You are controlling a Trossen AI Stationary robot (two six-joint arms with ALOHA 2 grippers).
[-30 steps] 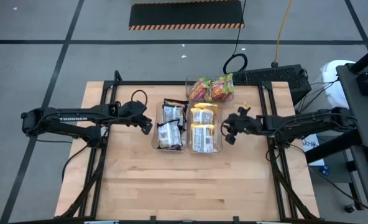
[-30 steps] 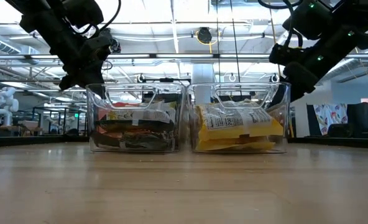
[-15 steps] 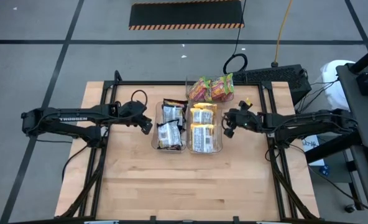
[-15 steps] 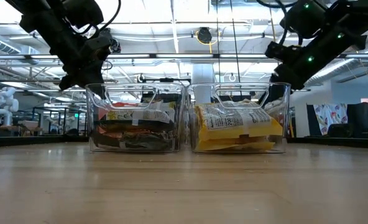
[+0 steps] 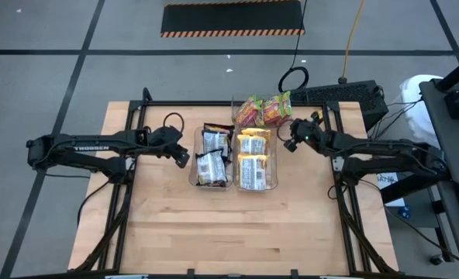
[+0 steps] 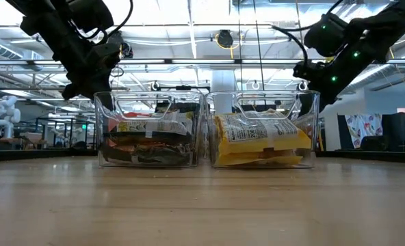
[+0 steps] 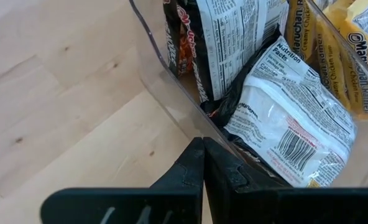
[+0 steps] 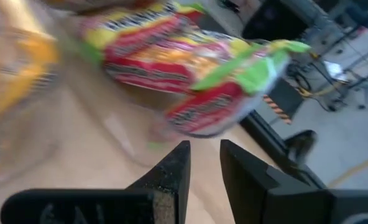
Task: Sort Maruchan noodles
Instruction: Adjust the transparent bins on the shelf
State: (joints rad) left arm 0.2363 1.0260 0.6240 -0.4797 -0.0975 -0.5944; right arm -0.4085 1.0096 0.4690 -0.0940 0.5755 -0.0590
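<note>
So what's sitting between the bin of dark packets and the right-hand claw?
The bin of yellow packets sits between the dark packets' bin and the right gripper, seen in the high view.

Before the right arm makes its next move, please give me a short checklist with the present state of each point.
1. Right gripper open, nothing between its fingers: ok.
2. Right gripper beside the pink-green packets: ok.
3. Left gripper shut, parked outside the bin of dark packets: ok.
4. Yellow packets lie inside their own bin: ok.
5. Pink-green packets lie fully inside a bin: cannot tell.
</note>
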